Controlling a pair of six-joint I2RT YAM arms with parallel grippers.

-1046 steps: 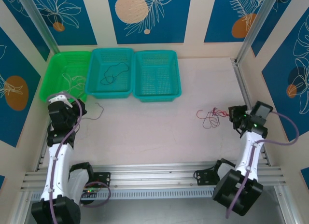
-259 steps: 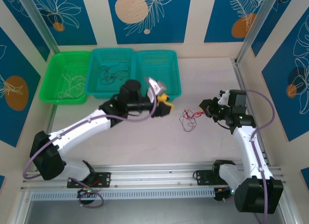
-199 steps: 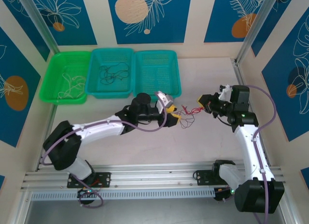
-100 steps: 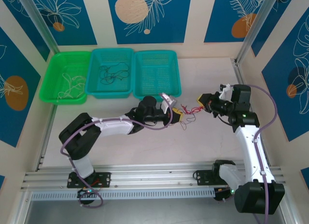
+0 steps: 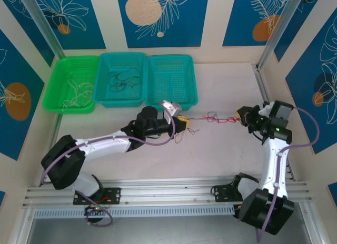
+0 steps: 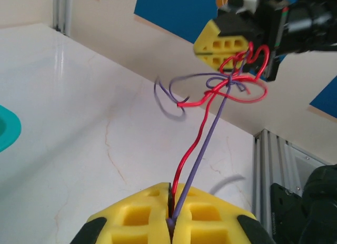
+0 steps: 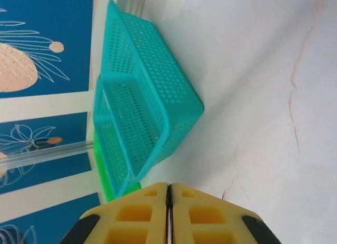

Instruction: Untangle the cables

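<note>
Two done: whitish wire and black wire basketed. Remaining: red-and-purple tangle, taut between left pincer and right pincer, both clenched on it.

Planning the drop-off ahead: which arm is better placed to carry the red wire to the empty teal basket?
Probably left. The left end effector, shut on the red wire, sits near the empty teal basket; the right end effector grips the other end, farther from it.

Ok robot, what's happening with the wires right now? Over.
Left gripper shut on red wire and purple wire. Right gripper shut on red wire's far end. Wires taut between, knot not undone. Nothing blocking.
</note>
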